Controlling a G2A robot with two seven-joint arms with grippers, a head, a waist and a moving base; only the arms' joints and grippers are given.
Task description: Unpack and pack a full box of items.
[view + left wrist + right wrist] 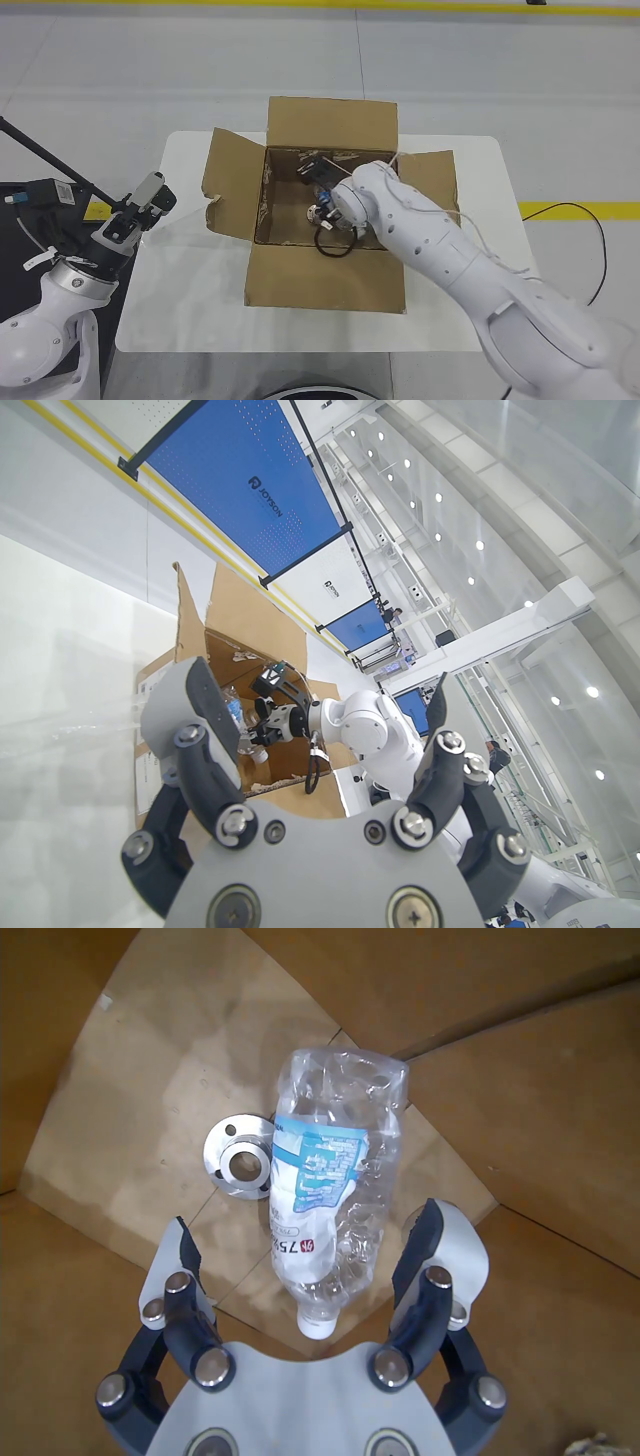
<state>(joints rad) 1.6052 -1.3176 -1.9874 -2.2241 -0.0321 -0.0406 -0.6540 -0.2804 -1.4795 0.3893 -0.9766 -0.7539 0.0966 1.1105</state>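
box (325,280) with crushed bottle (330,1168) beside flange (237,1163)

Industrial hall — blue partition panels (240,485), ceiling lights (438,497)

Box (325,280) open on top, flaps splayed out; right gripper (303,1223) sits inside, walls all round. Bottle (332,1168) and flange (239,1163) block the floor.
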